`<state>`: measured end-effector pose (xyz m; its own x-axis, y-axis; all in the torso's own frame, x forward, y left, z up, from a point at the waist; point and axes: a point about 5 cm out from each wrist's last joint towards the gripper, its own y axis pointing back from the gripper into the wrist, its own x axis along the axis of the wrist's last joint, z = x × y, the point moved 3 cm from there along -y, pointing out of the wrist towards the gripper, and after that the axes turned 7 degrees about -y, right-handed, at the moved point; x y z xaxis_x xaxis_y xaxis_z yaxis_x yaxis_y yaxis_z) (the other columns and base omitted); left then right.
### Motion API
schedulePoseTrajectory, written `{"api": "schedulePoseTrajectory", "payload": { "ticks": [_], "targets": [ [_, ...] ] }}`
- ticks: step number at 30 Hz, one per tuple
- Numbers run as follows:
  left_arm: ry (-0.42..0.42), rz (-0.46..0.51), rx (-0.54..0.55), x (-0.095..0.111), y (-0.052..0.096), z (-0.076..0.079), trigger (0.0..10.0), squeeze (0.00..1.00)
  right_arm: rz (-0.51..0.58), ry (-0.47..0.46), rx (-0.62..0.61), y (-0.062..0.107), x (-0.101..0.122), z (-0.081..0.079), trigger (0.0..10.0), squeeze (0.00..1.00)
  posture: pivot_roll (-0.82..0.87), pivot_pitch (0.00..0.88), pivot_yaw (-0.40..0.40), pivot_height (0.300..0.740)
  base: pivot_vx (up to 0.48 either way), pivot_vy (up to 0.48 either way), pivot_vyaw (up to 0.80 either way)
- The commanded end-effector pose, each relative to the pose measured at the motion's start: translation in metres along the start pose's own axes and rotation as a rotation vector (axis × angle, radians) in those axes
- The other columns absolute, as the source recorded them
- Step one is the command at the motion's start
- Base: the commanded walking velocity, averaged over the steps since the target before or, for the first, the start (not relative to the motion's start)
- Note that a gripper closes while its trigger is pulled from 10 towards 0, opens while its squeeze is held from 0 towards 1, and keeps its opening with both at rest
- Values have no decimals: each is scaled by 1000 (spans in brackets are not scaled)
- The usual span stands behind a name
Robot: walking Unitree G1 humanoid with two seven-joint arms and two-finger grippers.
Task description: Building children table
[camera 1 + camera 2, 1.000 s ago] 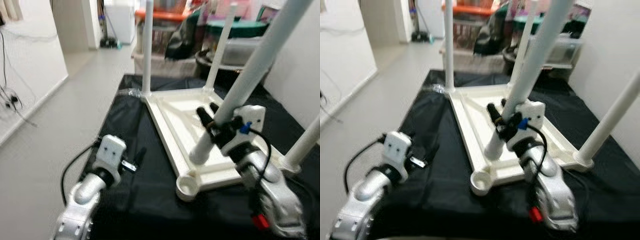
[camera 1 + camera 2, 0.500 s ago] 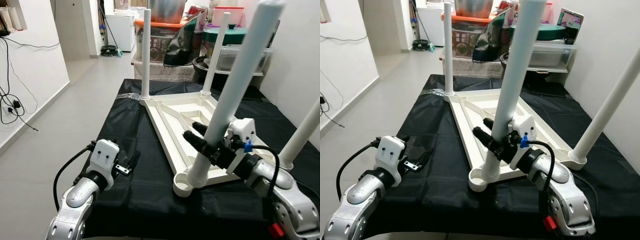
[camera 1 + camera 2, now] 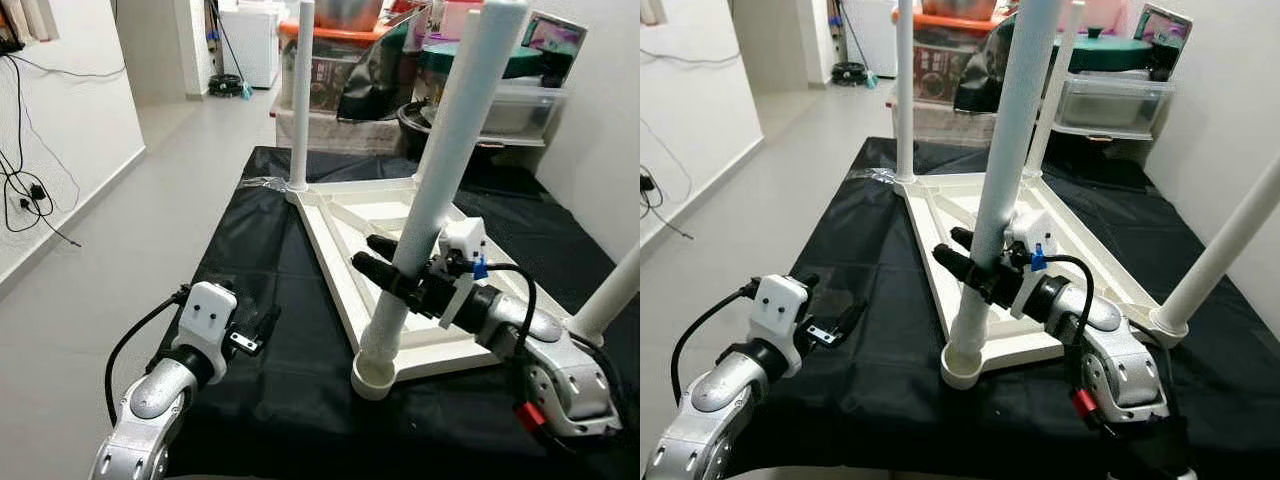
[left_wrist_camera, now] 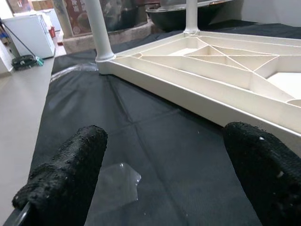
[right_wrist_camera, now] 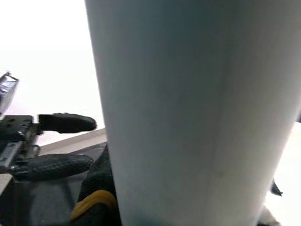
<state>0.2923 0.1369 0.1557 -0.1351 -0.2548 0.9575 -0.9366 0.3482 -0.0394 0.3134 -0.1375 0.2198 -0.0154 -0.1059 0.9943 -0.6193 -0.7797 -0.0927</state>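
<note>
A white children's tabletop [image 3: 345, 215] lies upside down on a black cloth [image 3: 250, 260]. Three white legs stand in its corners, one at the far left [image 3: 300, 90] and one at the near right [image 3: 615, 295]. My right gripper [image 3: 369, 254] is shut on a fourth white leg [image 3: 440, 160], low on its shaft. That leg stands almost upright with its lower end in the near-left corner socket [image 3: 372, 378]. The same leg [image 5: 188, 113] shows close up in the right wrist view. My left gripper [image 3: 262, 325] hovers open over the cloth left of the socket, its fingers [image 4: 70, 165] wide apart with nothing between them.
Storage bins, a dark pot and a black bag [image 3: 375, 75] crowd the space behind the table. A white wall [image 3: 600, 130] runs close on the right. Grey floor [image 3: 130, 230] lies to the left, with cables [image 3: 25, 190] by the wall. A clear plastic scrap [image 4: 117, 181] lies on the cloth.
The held leg has swung from a slant to near upright. Its lower end moved from over the tabletop's inside to the near-left corner socket. The left gripper stayed put.
</note>
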Motion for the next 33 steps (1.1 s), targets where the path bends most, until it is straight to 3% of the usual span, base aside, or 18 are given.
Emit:
{"api": "schedulePoseTrajectory", "payload": {
  "ticks": [1,14,20,33],
  "targets": [
    [16,-12,2,-2,4,-1,10000,0,3,0,34,3,0,-3,10000,0,152,0,-98,740,0,0,0],
    [22,-18,-4,-3,3,-1,10000,0,-49,-26,89,15,-16,-9,10000,0,148,0,-95,740,0,0,0],
    [26,-17,-7,-3,3,0,10000,0,-69,-29,80,19,-21,-4,10000,0,149,0,-96,740,0,0,0],
    [40,-23,-8,-5,4,3,10000,0,-79,-69,107,10,-29,-8,10000,0,153,0,-108,740,0,0,0]
  ]
}}
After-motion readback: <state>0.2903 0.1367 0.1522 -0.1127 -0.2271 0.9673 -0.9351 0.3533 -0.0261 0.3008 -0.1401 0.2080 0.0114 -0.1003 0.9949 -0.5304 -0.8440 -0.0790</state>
